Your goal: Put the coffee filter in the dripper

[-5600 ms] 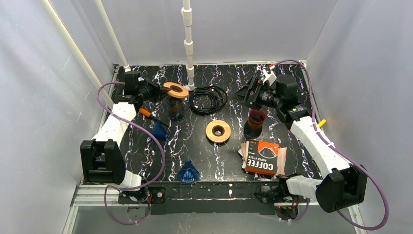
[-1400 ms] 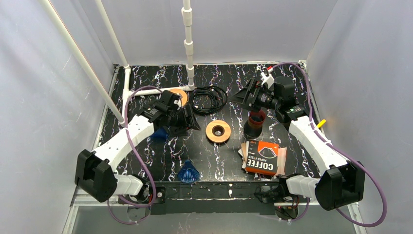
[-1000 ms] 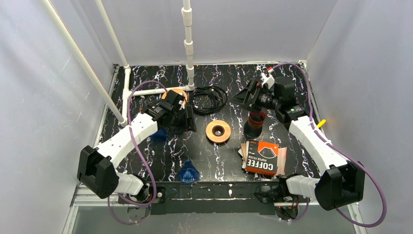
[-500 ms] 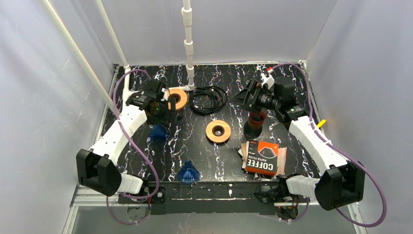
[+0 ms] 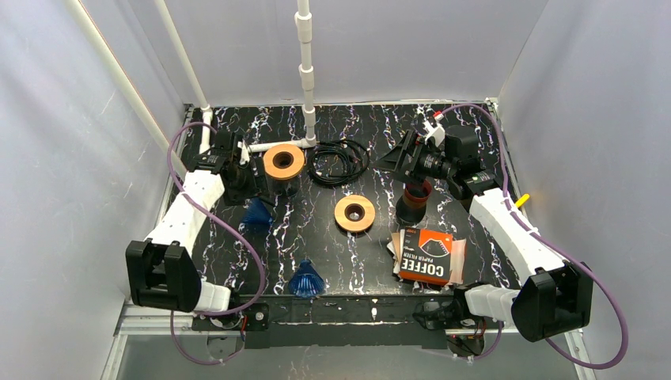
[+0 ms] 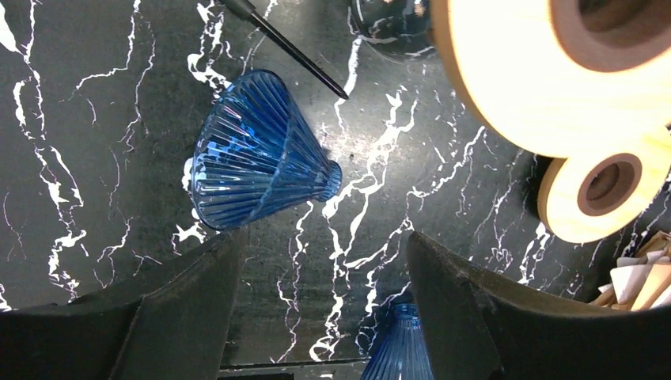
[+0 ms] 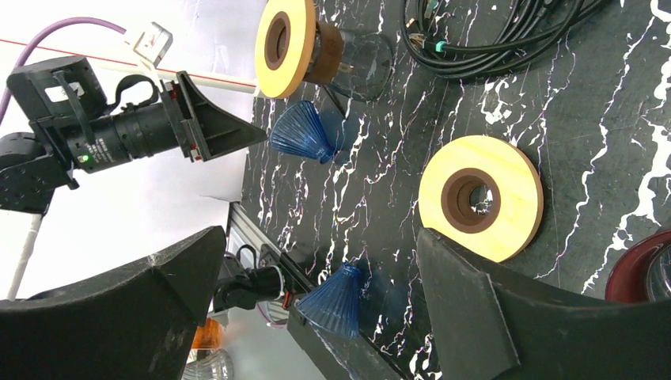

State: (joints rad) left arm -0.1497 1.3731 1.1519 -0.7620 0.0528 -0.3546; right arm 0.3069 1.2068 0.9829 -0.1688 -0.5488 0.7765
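1. Black marbled table (image 5: 332,237) is filling a white-walled booth.
2. Coffee filter pack (image 5: 426,255) is lying at its front right, unopened by either arm.
3. Right gripper (image 5: 403,158) is hovering just behind the pack, jaws spread wide and empty.
4. Left gripper (image 6: 320,301) is gaping empty far left of the pack, over a toppled blue dripper (image 6: 253,150).
5. Judging by this, filter pickup is not yet beginning; the next move is calling for grasping the toppled dripper.

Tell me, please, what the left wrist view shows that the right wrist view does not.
Only the left wrist view catches the paper filter edges, at its lower right corner. Only the right wrist view shows the coiled black cable, the red-rimmed cup and the left arm's wrist camera. Both show the blue dripper lying on its side, the second blue dripper, the wooden ring atop the glass jar, and the flat wooden ring.
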